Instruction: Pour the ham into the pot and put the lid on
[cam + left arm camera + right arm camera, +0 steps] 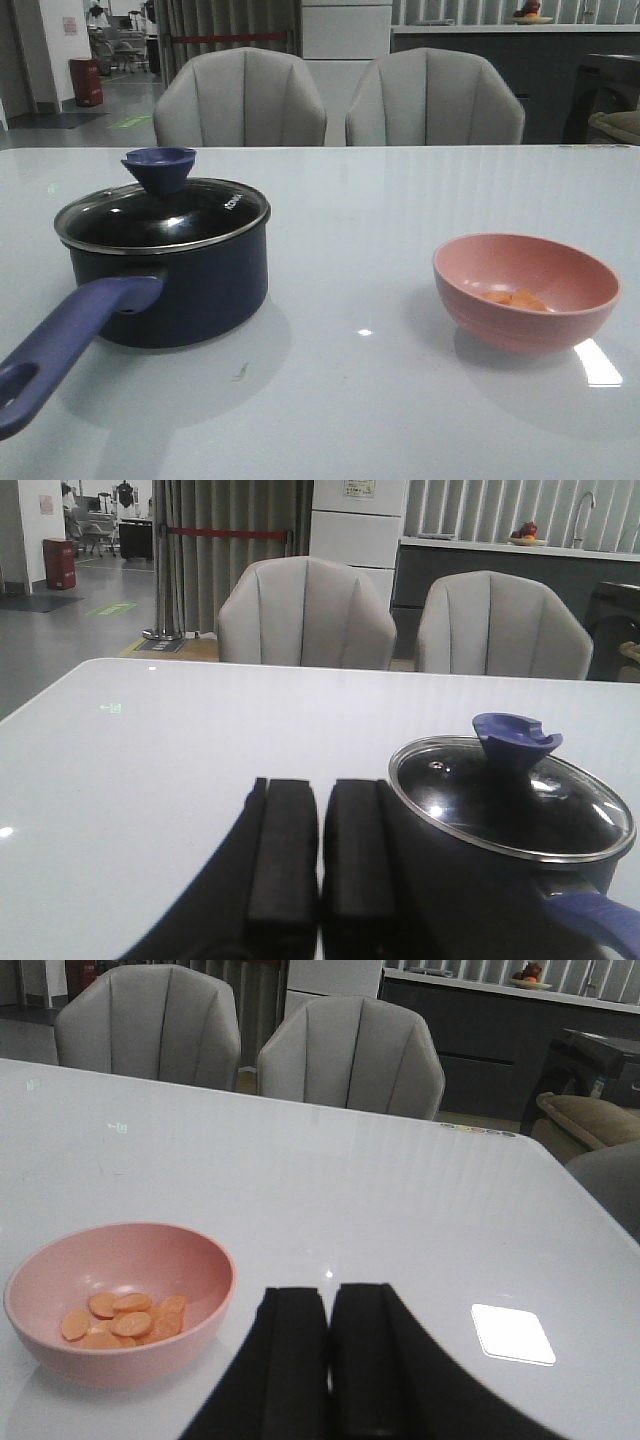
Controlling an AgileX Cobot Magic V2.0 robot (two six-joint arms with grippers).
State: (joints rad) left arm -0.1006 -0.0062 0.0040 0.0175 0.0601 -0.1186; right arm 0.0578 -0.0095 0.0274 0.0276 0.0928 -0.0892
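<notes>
Waiting at start, nothing picked up yet. Lid (165, 215) sits on pot (170, 280), on table (360, 400) at left. Ham (120, 1320) lies in pink bowl (120, 1300) at right, well apart from pot. Left end effector (320, 850) just beside pot, fingers together, holding nothing. Right end effector (330, 1350) near bowl, fingers together too. Next likely: left end effector opens, grabs blue knob (515, 742), lifts lid off. Then bowl can tip ham in.
</notes>
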